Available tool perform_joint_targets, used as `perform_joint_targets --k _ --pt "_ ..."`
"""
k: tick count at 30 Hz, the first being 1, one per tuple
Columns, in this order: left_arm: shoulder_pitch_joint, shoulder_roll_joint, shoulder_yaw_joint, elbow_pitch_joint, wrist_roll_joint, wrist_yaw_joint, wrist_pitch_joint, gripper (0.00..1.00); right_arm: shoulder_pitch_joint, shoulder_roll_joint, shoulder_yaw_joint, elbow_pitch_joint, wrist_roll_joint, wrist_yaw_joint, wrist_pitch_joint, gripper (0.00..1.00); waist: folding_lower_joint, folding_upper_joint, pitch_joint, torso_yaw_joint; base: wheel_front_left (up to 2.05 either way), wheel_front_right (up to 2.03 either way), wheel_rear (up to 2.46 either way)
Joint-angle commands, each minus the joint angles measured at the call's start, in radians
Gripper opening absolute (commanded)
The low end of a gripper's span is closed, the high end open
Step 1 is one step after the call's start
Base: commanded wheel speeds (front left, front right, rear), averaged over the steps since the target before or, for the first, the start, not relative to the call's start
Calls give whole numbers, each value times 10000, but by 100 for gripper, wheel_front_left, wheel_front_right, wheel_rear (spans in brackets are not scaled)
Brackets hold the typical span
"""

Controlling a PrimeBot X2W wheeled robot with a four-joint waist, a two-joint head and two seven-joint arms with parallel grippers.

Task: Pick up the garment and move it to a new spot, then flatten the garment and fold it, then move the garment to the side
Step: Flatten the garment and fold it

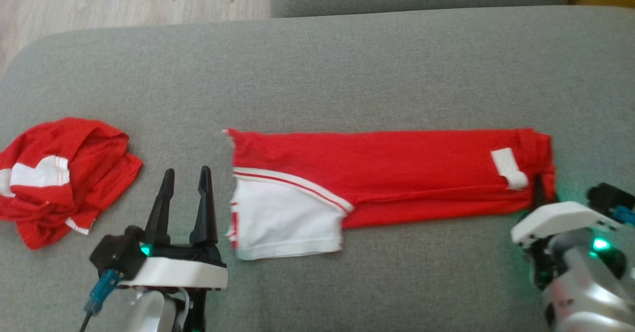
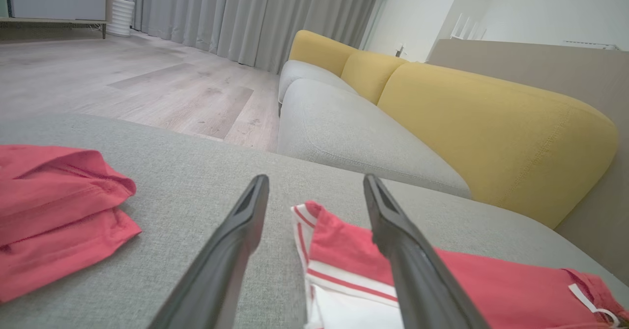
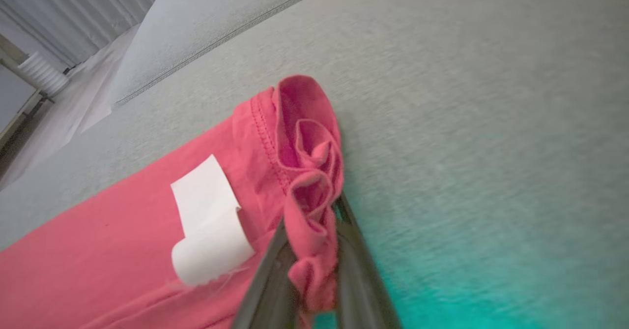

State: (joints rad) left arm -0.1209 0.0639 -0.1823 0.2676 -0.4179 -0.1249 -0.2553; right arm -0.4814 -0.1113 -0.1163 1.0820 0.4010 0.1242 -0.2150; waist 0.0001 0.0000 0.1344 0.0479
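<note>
Head view, red garment (image 1: 397, 178) folded in long strip on grey sofa seat (image 1: 347, 74), L claw (image 1: 187, 170) just beside its white end, left wrist view, L claw wide open, empty, right wrist view, R claw (image 3: 312, 216) pinched on garment's bunched edge

No legible text, brand, number or sign was visible; the white fabric tag (image 3: 206, 211) on the folded red-and-white jersey garment (image 1: 397, 173) bore no readable print
</note>
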Motion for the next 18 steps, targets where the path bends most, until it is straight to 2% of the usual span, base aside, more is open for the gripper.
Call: perform_joint_targets --k 1,5,9,12,18 --pt "-293 54 427 -364 24 -57 -64 100 15 -447 45 -83 124 65 -175 0 -1 0 -54 -68 0 0 0" --pt "-173 46 436 -382 -2 -57 -64 100 27 -1461 -572 163 -26 65 -343 0 -1 0 -147 -159 0 0 0" --pt "-169 44 460 -405 -34 -57 -64 100 -107 -1913 -1224 317 -205 65 -422 0 -1 0 -243 -209 0 0 0" --pt "-101 44 533 -398 -67 -57 -64 100 -254 -1854 -1421 106 -389 65 -448 0 -1 0 -366 -272 0 0 0" --pt "111 17 470 -289 -114 -57 -65 100 -301 -1091 -840 -783 -794 65 -460 0 -1 0 -762 -330 0 0 0"
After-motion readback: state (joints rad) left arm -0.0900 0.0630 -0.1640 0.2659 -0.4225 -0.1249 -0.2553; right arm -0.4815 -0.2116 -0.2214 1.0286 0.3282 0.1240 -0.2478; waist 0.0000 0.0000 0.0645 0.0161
